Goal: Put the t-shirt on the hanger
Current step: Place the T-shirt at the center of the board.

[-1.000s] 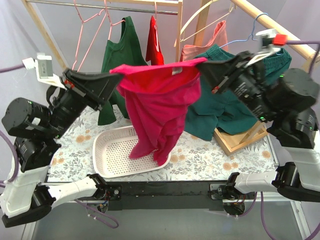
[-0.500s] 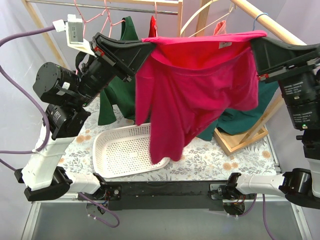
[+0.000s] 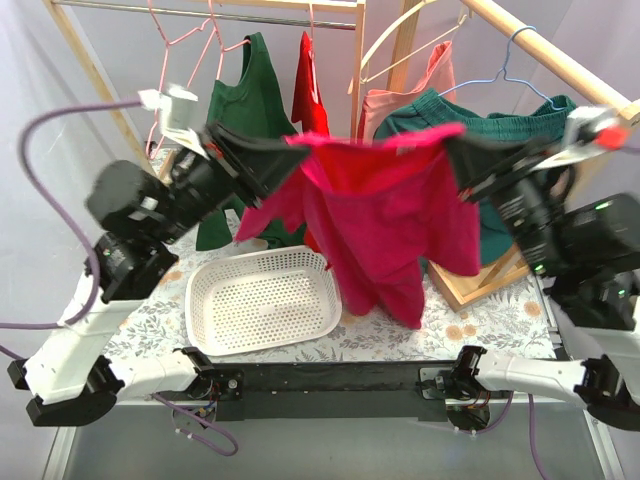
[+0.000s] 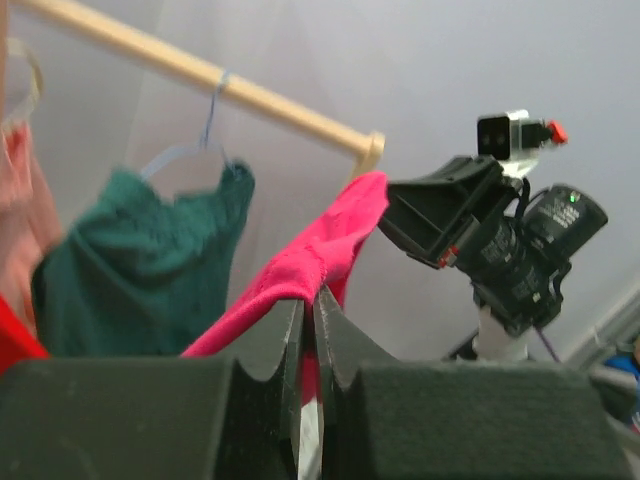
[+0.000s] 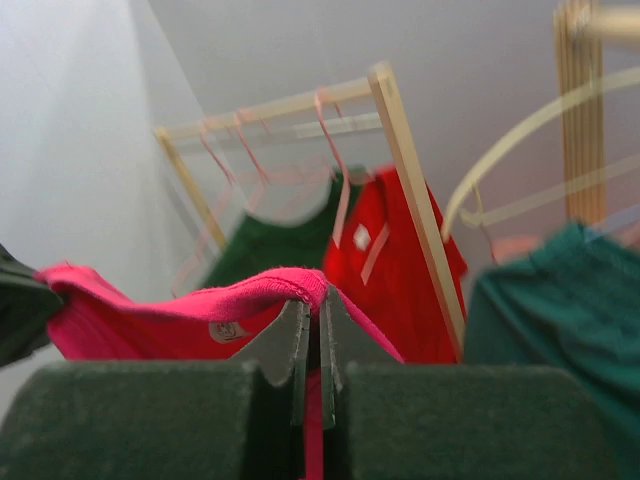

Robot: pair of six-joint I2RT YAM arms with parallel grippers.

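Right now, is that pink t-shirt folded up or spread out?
Spread out: the t-shirt hangs stretched between the left gripper and right gripper, each shut on its top edge.

Soft, even indoor light, bright enough; shadows faint under the white perforated plastic basket (image 3: 262, 300) on the floral-patterned table (image 3: 470, 322). Overhead view: basket and table crisp, but both raised arms smeared by motion blur, worst at the left black claw (image 3: 298, 152) and right black claw (image 3: 456, 152); top edge of the magenta-pink t-shirt (image 3: 390, 220) streaked too. Left wrist view: soft all over, dark green knit garment (image 4: 140, 250) and pale wooden rail (image 4: 200, 75) fuzzy, near claw fingers a dark unfocused mass. Right wrist view: likewise soft, red garment (image 5: 395, 240) hazy, colours slightly washed out.
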